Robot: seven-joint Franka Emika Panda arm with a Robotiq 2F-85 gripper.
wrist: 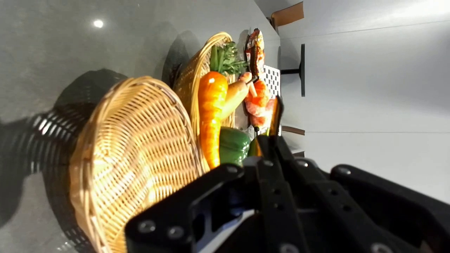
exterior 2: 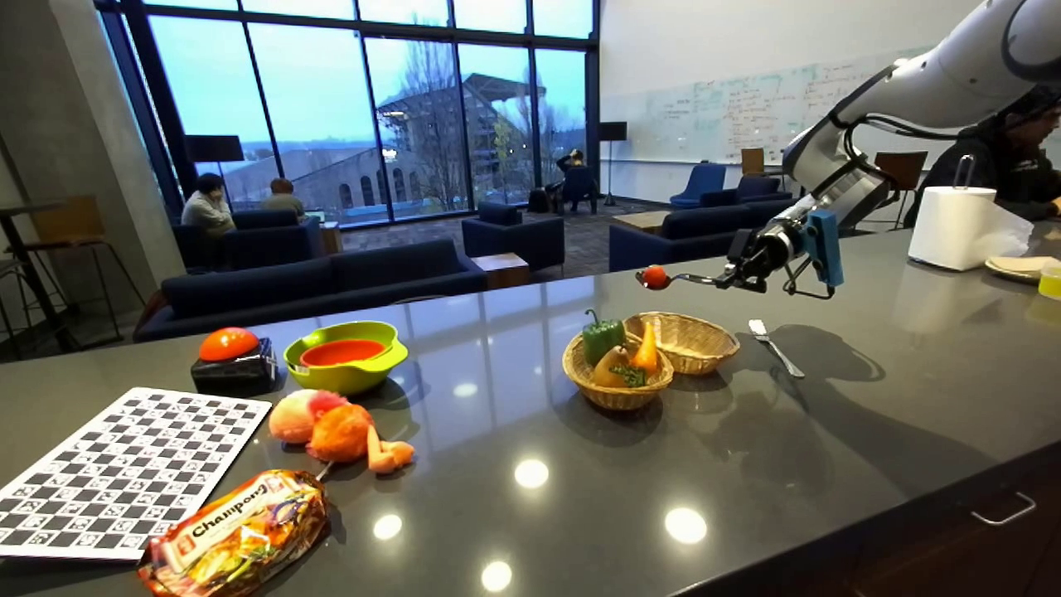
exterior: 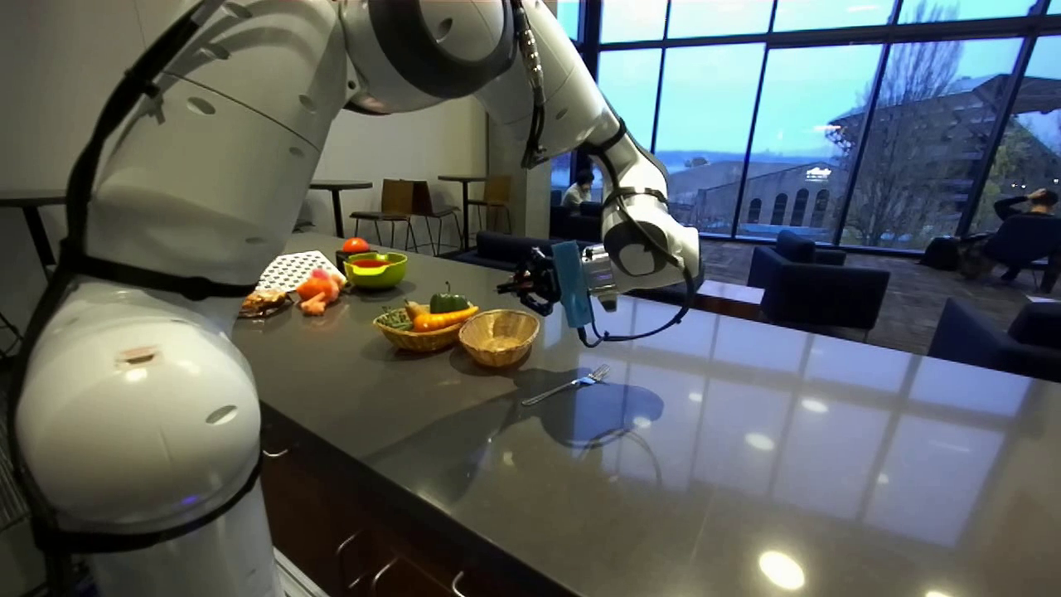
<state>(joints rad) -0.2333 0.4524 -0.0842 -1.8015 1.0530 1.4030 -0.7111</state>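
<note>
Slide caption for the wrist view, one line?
Gripper at lower right, front basket at left, rear basket holding a carrot and pepper.

Free air separates the tool from the bare basket, with carrot and pepper jutting up alongside.

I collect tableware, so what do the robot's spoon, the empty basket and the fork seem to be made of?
Spoon: probably metal, since it looks thin, dark and shiny; too small in view to be sure.
Empty basket: wicker or a plastic imitation, tan with a slight gloss; woven strands show clearly.
Fork: likely polished metal, silvery and catching the light.
</note>
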